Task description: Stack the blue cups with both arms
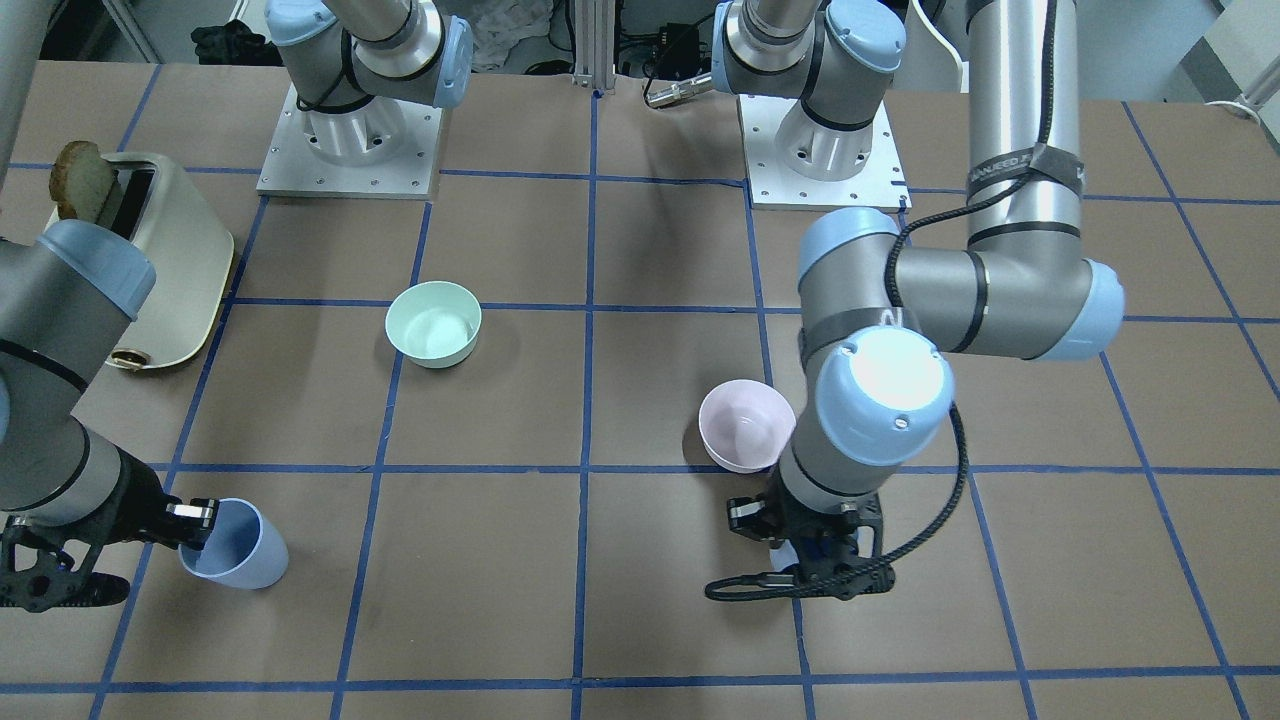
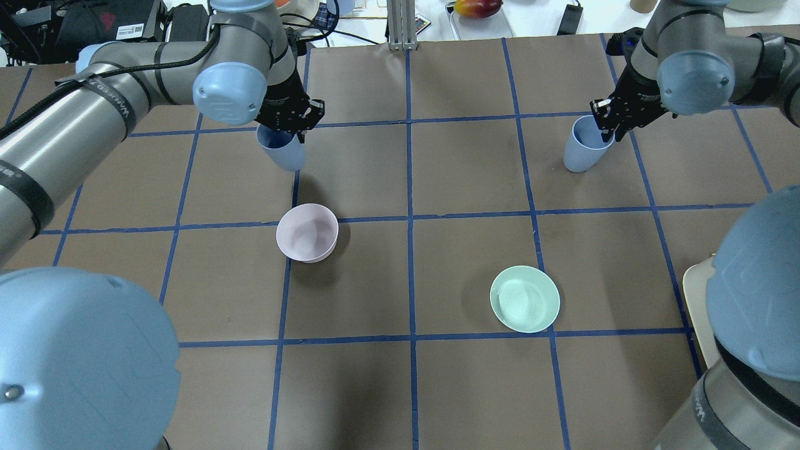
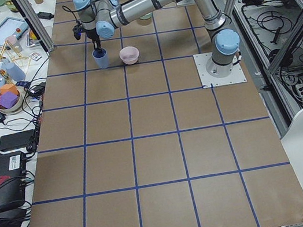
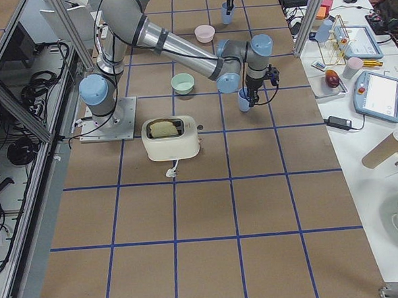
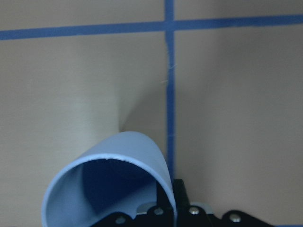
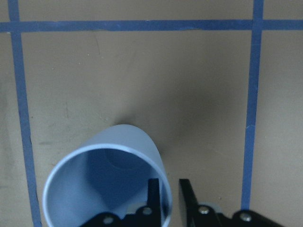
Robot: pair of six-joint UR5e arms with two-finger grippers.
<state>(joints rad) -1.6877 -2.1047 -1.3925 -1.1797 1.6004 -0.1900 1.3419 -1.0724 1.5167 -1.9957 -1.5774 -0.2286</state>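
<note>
Two pale blue cups stand far apart along the table's far side. My left gripper (image 2: 289, 120) is shut on the rim of the left blue cup (image 2: 282, 151), which fills the bottom of the left wrist view (image 5: 118, 184). In the front-facing view that cup is almost hidden under the left gripper (image 1: 800, 545). My right gripper (image 2: 609, 119) is closing on the rim of the right blue cup (image 2: 581, 149), one finger inside and one outside the wall (image 6: 109, 184). It also shows in the front-facing view (image 1: 235, 545). Both cups are upright, at or just above the table.
A pale pink bowl (image 2: 307, 232) sits just in front of the left cup, and a mint-green bowl (image 2: 525, 299) sits mid-right. A cream toaster (image 1: 165, 260) holding bread stands near the right arm's base. Operators' desks with loose items lie beyond the far edge.
</note>
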